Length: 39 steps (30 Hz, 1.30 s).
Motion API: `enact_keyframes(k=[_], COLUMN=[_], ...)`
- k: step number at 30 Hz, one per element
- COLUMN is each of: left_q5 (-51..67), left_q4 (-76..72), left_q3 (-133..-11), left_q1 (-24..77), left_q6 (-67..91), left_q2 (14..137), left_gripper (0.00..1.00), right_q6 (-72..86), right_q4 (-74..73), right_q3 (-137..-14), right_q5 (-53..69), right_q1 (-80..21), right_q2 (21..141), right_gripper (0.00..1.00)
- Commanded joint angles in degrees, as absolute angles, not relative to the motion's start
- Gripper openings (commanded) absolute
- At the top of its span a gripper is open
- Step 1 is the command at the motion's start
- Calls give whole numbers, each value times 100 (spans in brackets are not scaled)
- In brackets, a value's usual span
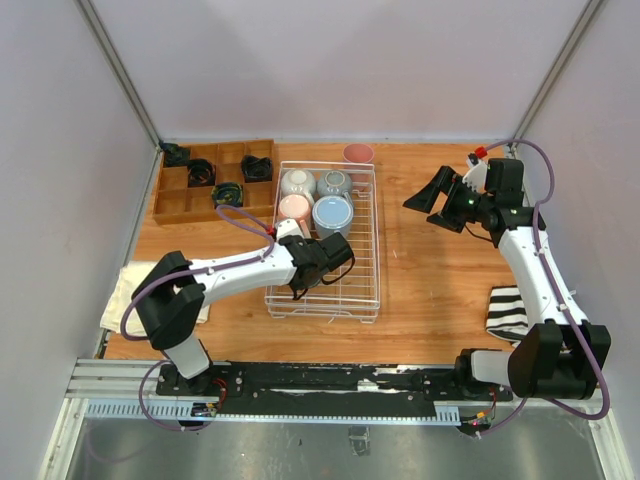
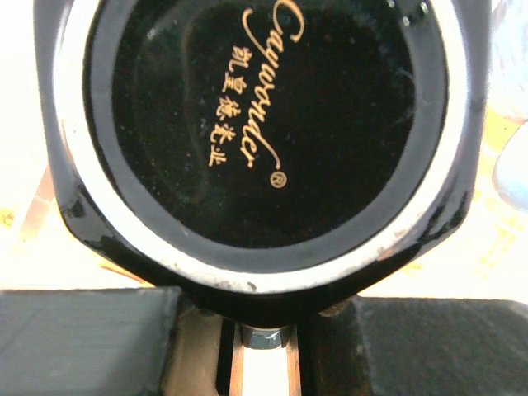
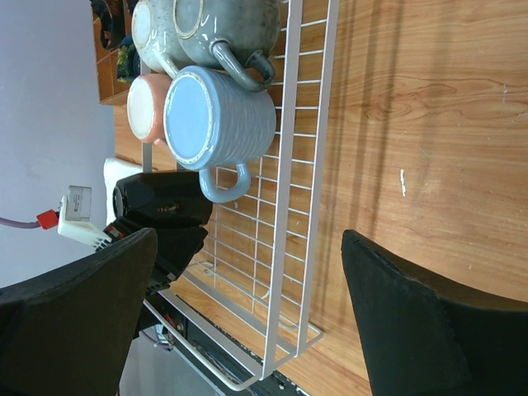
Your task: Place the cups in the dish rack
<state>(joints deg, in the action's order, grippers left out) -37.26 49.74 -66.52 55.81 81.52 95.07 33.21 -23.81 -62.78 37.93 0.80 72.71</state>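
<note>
Between the left gripper's (image 2: 260, 328) fingers sits the black mug (image 2: 256, 124), pinched tight, bottom up, over the near part of the dish rack (image 1: 377, 250). I think it should go down slowly beside the light blue mug (image 1: 332, 214), not bump it, and only then be let go. The right gripper (image 1: 440, 205) hangs over the table, fingers spread wide.

Six cups (image 1: 332, 214), one dish rack (image 1: 377, 250), one wooden tray (image 1: 170, 205), two cloths (image 1: 508, 315).
</note>
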Motion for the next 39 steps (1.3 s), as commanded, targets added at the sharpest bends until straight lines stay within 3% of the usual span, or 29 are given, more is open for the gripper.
enact_keyframes(k=[1,5,10,17,39], left_q5=[-4211,-4220,-4143,-4038,-4022], left_q4=[4941,5078,4990,5013,5696], left_q3=[-6685,-6820,-6829,-6864,-7248], left_q1=[5649,5651,5651,5650,6017], left_q6=[8408,8437,8420,8501,8949], left_q2=[9618,9736,9734,9731,8415], left_gripper=[0,2,35,54,58], right_q6=[3312,3314,3330,3315,3256], right_q4=[-2283,-2278,-2278,-2284,-2280], right_q3=[-6233,-6269,-6292,-6247,-7101], right_q5=[3940,3973,3969,3951,3373], right_q1=[158,158,159,158,-182], right_q2=[7273,7313,7336,7315,8125], right_gripper=[94,93,93,93,92])
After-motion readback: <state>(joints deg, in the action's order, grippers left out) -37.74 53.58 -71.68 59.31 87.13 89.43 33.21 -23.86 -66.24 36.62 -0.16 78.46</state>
